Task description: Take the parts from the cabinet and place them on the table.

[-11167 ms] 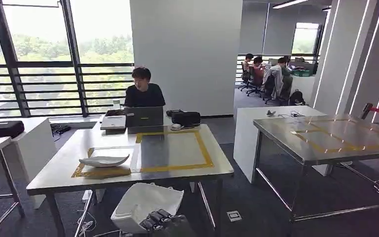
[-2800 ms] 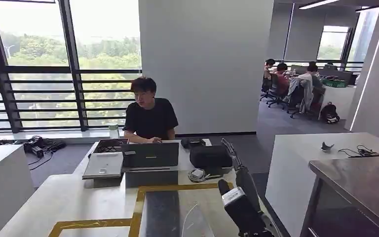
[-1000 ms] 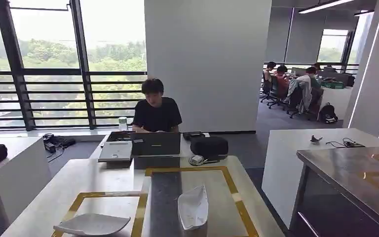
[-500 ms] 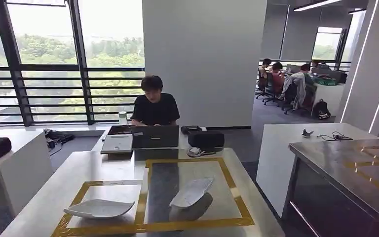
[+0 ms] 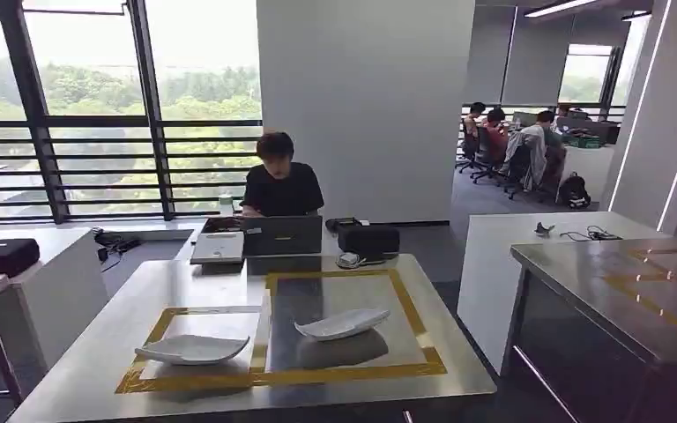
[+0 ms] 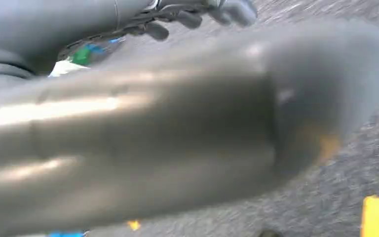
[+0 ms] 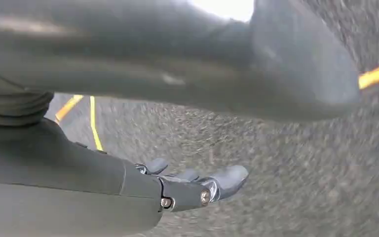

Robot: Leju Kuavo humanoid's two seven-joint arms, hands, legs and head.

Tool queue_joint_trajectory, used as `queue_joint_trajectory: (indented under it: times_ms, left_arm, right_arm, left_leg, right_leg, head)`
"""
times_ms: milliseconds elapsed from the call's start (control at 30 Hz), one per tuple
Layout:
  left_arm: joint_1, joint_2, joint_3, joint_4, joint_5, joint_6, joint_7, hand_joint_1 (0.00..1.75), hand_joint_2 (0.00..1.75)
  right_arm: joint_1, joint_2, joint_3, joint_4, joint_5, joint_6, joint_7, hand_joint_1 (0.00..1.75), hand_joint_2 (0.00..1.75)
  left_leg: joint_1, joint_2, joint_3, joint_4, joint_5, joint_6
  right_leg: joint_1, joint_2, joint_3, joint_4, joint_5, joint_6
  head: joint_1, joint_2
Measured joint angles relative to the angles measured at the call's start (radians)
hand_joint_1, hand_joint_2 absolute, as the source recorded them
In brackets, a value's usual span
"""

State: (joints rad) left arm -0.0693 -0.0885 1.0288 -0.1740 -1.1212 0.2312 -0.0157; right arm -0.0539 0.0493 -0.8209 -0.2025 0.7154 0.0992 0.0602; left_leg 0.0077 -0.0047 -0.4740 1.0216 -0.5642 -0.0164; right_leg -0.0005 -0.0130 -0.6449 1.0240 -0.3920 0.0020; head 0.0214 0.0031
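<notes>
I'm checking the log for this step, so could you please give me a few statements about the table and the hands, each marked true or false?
1. Two white parts, one left and one right, lie on the table. True.
2. Both lie inside yellow tape outlines. True.
3. The right hand holds a part. False: it holds nothing.
4. The laptop sits between the parts. False: it stands at the far edge.

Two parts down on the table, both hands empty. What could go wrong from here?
1. The right-hand white part lies slanted and seems raised at one end; a knock to the table might rock or slide it.
2. The left white part overhangs the yellow tape of its square, so placement may count as off.
3. A person works at the far end, near any further placing.
</notes>
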Motion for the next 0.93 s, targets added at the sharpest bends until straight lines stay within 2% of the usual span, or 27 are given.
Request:
queue_joint_trajectory:
  times_ms: [67, 100, 133, 167, 200, 233, 267, 300, 333, 367, 400, 433, 467, 500, 533, 567, 600, 633, 700, 733, 767, 800, 833, 867, 900, 933]
  left_arm:
    - [0.0, 0.001, 0.0, 0.0, 0.004, 0.003, -0.036, 0.0, 0.0]
    - [-0.001, 0.002, 0.0, 0.0, 0.008, 0.006, -0.051, 0.0, 0.0]
    - [0.0, 0.004, 0.0, 0.0, 0.013, 0.009, -0.058, 0.0, 0.0]
    - [0.0, 0.005, 0.0, 0.0, 0.016, 0.011, -0.056, 0.0, 0.0]
    - [0.0, 0.006, 0.002, 0.0, 0.018, 0.011, -0.044, 0.0, 0.0]
    - [0.0, 0.006, 0.003, 0.0, 0.018, 0.011, -0.028, 0.0, 0.0]
    - [0.0, 0.006, 0.003, 0.0, 0.018, 0.009, -0.015, 0.0, 0.0]
    - [0.0, 0.006, 0.004, 0.0, 0.016, 0.006, 0.008, 0.0, 0.0]
    - [0.001, 0.006, 0.004, 0.0, 0.015, 0.003, 0.026, 0.0, 0.0]
    - [0.0, 0.005, 0.005, 0.0, 0.016, 0.002, 0.035, 0.0, 0.0]
    - [0.0, -0.003, 0.007, 0.001, 0.023, 0.002, 0.034, 0.0, 0.0]
    - [-0.001, -0.003, 0.008, 0.001, 0.026, 0.002, 0.028, 0.0, 0.0]
    - [-0.001, -0.004, 0.01, 0.002, 0.031, 0.001, 0.018, 0.0, 0.0]
    - [-0.001, -0.004, 0.011, 0.002, 0.033, -0.001, 0.007, 0.0, 0.0]
    - [0.0, -0.005, 0.013, 0.002, 0.033, -0.005, -0.006, 0.0, 0.0]
    - [0.003, -0.005, 0.013, 0.003, 0.032, -0.01, -0.016, 0.0, 0.0]
    - [0.004, -0.004, 0.014, 0.003, 0.031, -0.011, -0.028, 0.0, 0.0]
    - [0.004, -0.005, 0.014, 0.004, 0.031, -0.013, -0.031, 0.0, 0.0]
    - [0.003, -0.002, 0.015, 0.005, 0.035, -0.011, -0.029, 0.0, 0.0]
    - [0.004, 0.0, 0.016, 0.005, 0.04, -0.01, -0.027, 0.0, 0.0]
    - [0.004, 0.0, 0.018, 0.005, 0.043, -0.007, -0.027, 0.0, 0.0]
    - [0.005, 0.0, 0.019, 0.005, 0.043, -0.004, -0.025, 0.0, 0.0]
    - [0.006, 0.0, 0.02, 0.005, 0.042, -0.003, -0.02, 0.0, 0.0]
    - [0.006, 0.0, 0.02, 0.005, 0.035, -0.004, -0.012, 0.0, 0.0]
    - [0.005, -0.003, 0.02, 0.005, 0.025, -0.004, 0.0, 0.0, 0.0]
    - [0.003, -0.008, 0.02, 0.005, 0.011, -0.01, 0.016, 0.0, 0.0]
  right_arm:
    - [0.002, 0.008, 0.025, 0.006, 0.041, 0.017, -0.019, 0.0, 0.0]
    - [0.003, 0.013, 0.039, 0.011, 0.056, 0.022, -0.026, 0.0, 0.0]
    - [0.002, 0.018, 0.051, 0.013, 0.066, 0.022, -0.03, 0.0, 0.0]
    - [0.001, 0.022, 0.063, 0.013, 0.073, 0.024, -0.029, 0.0, 0.0]
    - [0.0, 0.024, 0.074, 0.014, 0.081, 0.021, -0.019, 0.0, 0.0]
    - [-0.001, 0.026, 0.083, 0.015, 0.087, 0.018, -0.003, 0.0, 0.0]
    - [-0.002, 0.026, 0.088, 0.017, 0.09, 0.017, 0.009, 0.0, 0.0]
    - [-0.003, 0.027, 0.096, 0.018, 0.092, 0.011, 0.028, 0.0, 0.0]
    - [-0.005, 0.028, 0.101, 0.018, 0.091, 0.002, 0.039, 0.0, 0.0]
    - [-0.01, 0.029, 0.101, 0.018, 0.084, -0.003, 0.048, 0.0, 0.0]
    - [-0.016, 0.028, 0.101, 0.018, 0.066, -0.009, 0.049, 0.0, 0.0]
    - [-0.02, 0.029, 0.1, 0.018, 0.047, -0.012, 0.048, 0.0, 0.0]
    - [-0.021, 0.03, 0.097, 0.018, 0.033, -0.013, 0.045, 0.0, 0.0]
    - [-0.021, 0.032, 0.095, 0.019, 0.026, -0.012, 0.047, 0.0, 0.0]
    - [-0.021, 0.032, 0.093, 0.019, 0.027, -0.008, 0.056, 0.0, 0.0]
    - [-0.021, 0.032, 0.093, 0.02, 0.035, -0.003, 0.066, 0.0, 0.0]
    - [-0.021, 0.034, 0.094, 0.021, 0.059, 0.006, 0.077, 0.0, 0.0]
    - [-0.02, 0.035, 0.098, 0.021, 0.074, 0.01, 0.082, 0.0, 0.0]
    - [-0.014, 0.037, 0.101, 0.022, 0.08, 0.016, 0.087, 0.0, 0.0]
    - [-0.013, 0.038, 0.101, 0.022, 0.078, 0.016, 0.09, 0.0, 0.0]
    - [-0.014, 0.039, 0.101, 0.022, 0.078, 0.016, 0.097, 0.0, 0.0]
    - [-0.013, 0.04, 0.101, 0.022, 0.079, 0.014, 0.1, 0.0, 0.0]
    - [-0.013, 0.04, 0.101, 0.022, 0.084, 0.012, 0.1, 0.0, 0.0]
    - [-0.012, 0.041, 0.101, 0.022, 0.089, 0.01, 0.097, 0.0, 0.0]
    - [-0.013, 0.041, 0.101, 0.022, 0.09, 0.008, 0.088, 0.0, 0.0]
    - [-0.012, 0.04, 0.101, 0.022, 0.091, 0.006, 0.077, 0.0, 0.0]
  left_leg:
    - [0.005, 0.006, -0.014, -0.003, 0.016, 0.024]
    - [0.005, 0.008, -0.023, -0.002, 0.026, 0.032]
    - [0.005, 0.009, -0.035, -0.003, 0.036, 0.037]
    - [0.004, 0.009, -0.049, -0.002, 0.047, 0.038]
    - [0.002, 0.01, -0.061, -0.001, 0.057, 0.039]
    - [0.001, 0.011, -0.071, 0.001, 0.068, 0.039]
    - [-0.001, 0.011, -0.087, 0.003, 0.078, 0.038]
    - [-0.003, 0.01, -0.101, 0.006, 0.088, 0.037]
    - [-0.006, 0.01, -0.113, 0.007, 0.096, 0.037]
    - [-0.009, 0.01, -0.12, 0.007, 0.104, 0.037]
    - [-0.005, 0.011, -0.125, 0.007, 0.111, 0.037]
    - [-0.01, 0.012, -0.13, 0.007, 0.12, 0.029]
    - [-0.004, 0.014, -0.13, 0.002, 0.128, 0.021]
    - [0.001, 0.013, -0.13, -0.002, 0.136, 0.015]
    - [0.002, 0.013, -0.131, -0.008, 0.146, 0.01]
    - [-0.004, 0.012, -0.133, -0.011, 0.151, 0.004]
    - [-0.001, 0.009, -0.141, 0.002, 0.126, 0.001]
    - [-0.001, 0.007, -0.158, 0.045, 0.065, -0.003]
    - [0.003, 0.007, -0.19, 0.182, -0.042, -0.013]
    - [0.003, 0.007, -0.201, 0.248, -0.066, -0.018]
    - [0.003, 0.008, -0.197, 0.281, -0.054, -0.022]
    - [0.005, 0.008, -0.175, 0.271, -0.017, -0.025]
    - [0.007, 0.008, -0.137, 0.229, 0.022, -0.029]
    - [0.012, 0.008, -0.085, 0.16, 0.051, -0.035]
    - [0.02, 0.006, -0.022, 0.065, 0.031, -0.046]
    - [0.01, 0.002, 0.018, 0.003, -0.006, -0.045]
  right_leg:
    - [-0.002, 0.002, -0.006, 0.003, 0.007, 0.01]
    - [-0.004, 0.004, -0.014, 0.026, -0.041, 0.017]
    - [-0.005, 0.005, -0.03, 0.083, -0.108, 0.022]
    - [-0.006, 0.005, -0.05, 0.159, -0.171, 0.025]
    - [-0.006, 0.005, -0.064, 0.231, -0.213, 0.027]
    - [-0.006, 0.005, -0.07, 0.287, -0.227, 0.026]
    - [-0.005, 0.005, -0.059, 0.304, -0.212, 0.024]
    - [-0.004, 0.006, -0.027, 0.278, -0.179, 0.017]
    - [0.001, 0.007, 0.026, 0.209, -0.146, 0.007]
    - [0.007, 0.009, 0.095, 0.11, -0.124, -0.01]
    - [0.016, 0.011, 0.153, 0.018, -0.135, -0.031]
    - [0.015, 0.009, 0.179, -0.034, -0.153, -0.039]
    - [0.021, 0.012, 0.175, -0.033, -0.144, -0.03]
    - [0.025, 0.012, 0.173, -0.037, -0.14, -0.039]
    - [0.027, 0.012, 0.169, -0.04, -0.133, -0.043]
    - [0.016, 0.01, 0.164, -0.06, -0.113, -0.045]
    - [0.011, 0.003, 0.159, -0.069, -0.1, -0.04]
    - [0.009, 0.005, 0.147, -0.07, -0.089, -0.047]
    - [0.009, 0.003, 0.122, -0.067, -0.071, -0.041]
    - [0.008, 0.002, 0.107, -0.064, -0.06, -0.04]
    - [0.005, 0.001, 0.089, -0.058, -0.051, -0.036]
    - [0.001, 0.0, 0.07, -0.05, -0.042, -0.032]
    - [-0.004, -0.001, 0.051, -0.04, -0.036, -0.026]
    - [-0.008, -0.001, 0.036, -0.028, -0.03, -0.019]
    - [-0.007, -0.001, 0.019, -0.01, -0.024, -0.01]
    - [-0.005, -0.001, 0.003, 0.004, -0.02, -0.004]
  head:
    - [-0.002, 0.0]
    - [-0.001, -0.001]
    - [0.0, -0.001]
    - [0.001, -0.001]
    - [0.001, -0.001]
    - [0.001, -0.001]
    - [0.002, -0.001]
    - [0.002, -0.001]
    - [0.005, -0.001]
    - [0.005, -0.001]
    - [0.005, -0.001]
    - [0.001, -0.001]
    - [0.003, -0.001]
    - [0.006, -0.001]
    - [0.008, -0.001]
    - [0.007, -0.001]
    - [0.006, -0.001]
    - [0.004, -0.001]
    - [0.001, -0.001]
    - [0.001, -0.001]
    - [0.001, -0.001]
    - [0.001, -0.001]
    - [0.001, -0.001]
    - [0.001, -0.001]
    - [0.0, -0.001]
    - [-0.005, -0.001]
